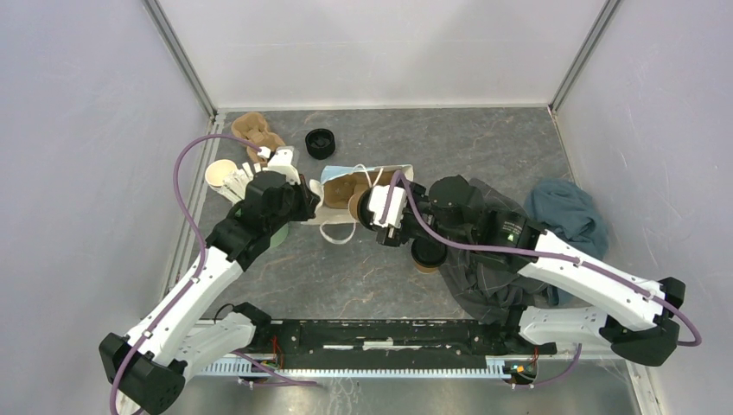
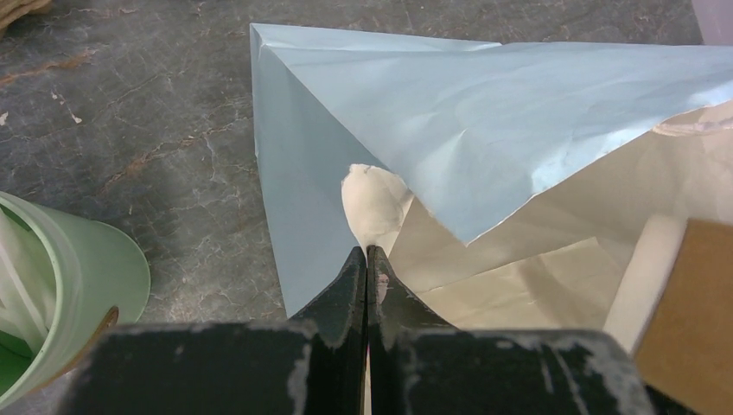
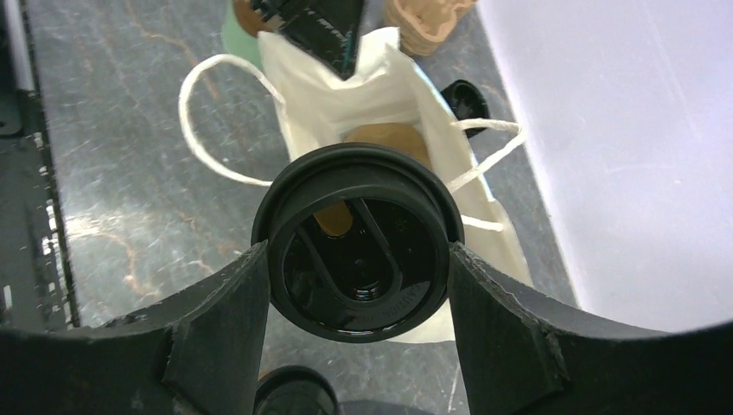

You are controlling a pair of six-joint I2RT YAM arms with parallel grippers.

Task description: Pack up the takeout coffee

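- Coffee cup (image 3: 359, 246), brown paper under a black sip lid, is held on its side at the mouth of the paper bag (image 1: 346, 175). The right gripper (image 3: 356, 259) has its fingers spread wide and clamped on the lid from both sides.
- The right arm comes in from the right with its elbow bent, the wrist turned so the cup's base points into the bag.
- The left arm reaches forward from the left. The left gripper (image 2: 366, 252) has its fingers pressed together on the bag's white rim, pinching it.
- A second coffee cup (image 1: 425, 253) stands upright on the table (image 1: 484, 147), tucked under the right wrist and partly covered by it. The right wrist view catches only the top of its lid.
- I cannot tell how far the held cup's base sits inside the bag.
- The bag lies on its side, pale blue outside and white inside, with its string handles loose.
- A green cup (image 2: 86, 277) just beside the left gripper holds something white, cut off by the frame.
- A stack of black lids (image 1: 321, 143) and a brown pulp tray (image 1: 256, 130) sit behind the bag.
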